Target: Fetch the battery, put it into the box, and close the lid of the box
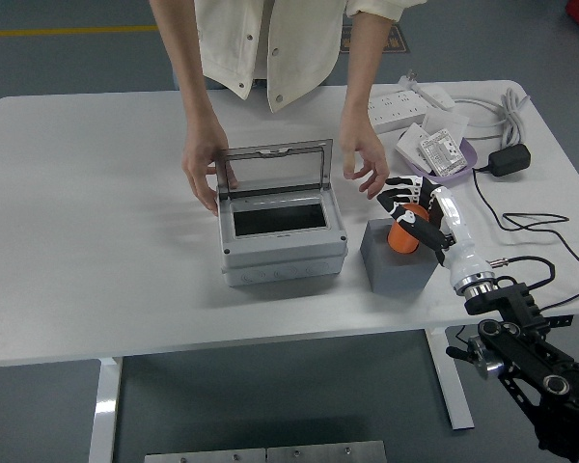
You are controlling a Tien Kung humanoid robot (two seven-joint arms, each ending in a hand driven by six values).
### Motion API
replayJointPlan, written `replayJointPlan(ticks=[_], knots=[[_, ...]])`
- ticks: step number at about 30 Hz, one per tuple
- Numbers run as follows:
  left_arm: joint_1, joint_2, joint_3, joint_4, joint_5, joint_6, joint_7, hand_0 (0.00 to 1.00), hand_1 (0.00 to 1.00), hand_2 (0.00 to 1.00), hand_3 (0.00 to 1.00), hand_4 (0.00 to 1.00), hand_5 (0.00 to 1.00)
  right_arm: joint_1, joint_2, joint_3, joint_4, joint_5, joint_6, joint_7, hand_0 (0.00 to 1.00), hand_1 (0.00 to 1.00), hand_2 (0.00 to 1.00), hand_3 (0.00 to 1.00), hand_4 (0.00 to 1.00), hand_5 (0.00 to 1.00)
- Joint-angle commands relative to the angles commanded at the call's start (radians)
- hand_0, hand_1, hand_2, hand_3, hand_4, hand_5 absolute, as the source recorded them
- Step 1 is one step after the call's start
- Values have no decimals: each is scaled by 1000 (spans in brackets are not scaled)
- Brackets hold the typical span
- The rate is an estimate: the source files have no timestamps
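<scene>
An orange battery [402, 233] stands on a dark grey block [397, 262], with my right hand [409, 214] around it. The grey box [282, 243] stands left of the block with its clear lid [274, 170] raised upright. A person at the far side holds the lid's left edge with one hand [205, 170]. Their other hand [366, 165] hovers just behind my right hand, apart from the block. My left arm is out of view.
Behind my right hand sits a purple tray [460, 164] of small white packets. A white power strip [405, 103], white cables and a black adapter [509, 159] with its black cord lie at the far right.
</scene>
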Motion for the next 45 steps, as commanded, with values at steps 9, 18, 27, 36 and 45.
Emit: replayJointPlan(ticks=[9,18,27,36,45], knots=[[0,-1,3,0,-1,0,-1,641,713,561,536,336,94,0,2,-3,-15,-12,0,-7,595,592,621,656,998,432],[1,0,-5,0,9,-1,0,638,711,561,536,328,81,-1,4,-9,-28,-30,-6,-14,607,609,633,668,960,250],[1,0,-5,0,8,0,0,637,711,561,537,324,75,-1,3,-14,-33,-43,-11,-20,609,616,644,667,735,81],[2,0,-2,0,4,1,-2,636,712,561,538,323,72,0,2,-20,-39,-42,-17,-20,596,617,638,653,631,37],[0,0,-5,0,6,1,-3,634,712,561,537,321,72,2,2,-22,-43,-32,-27,-21,542,579,556,607,599,51]])
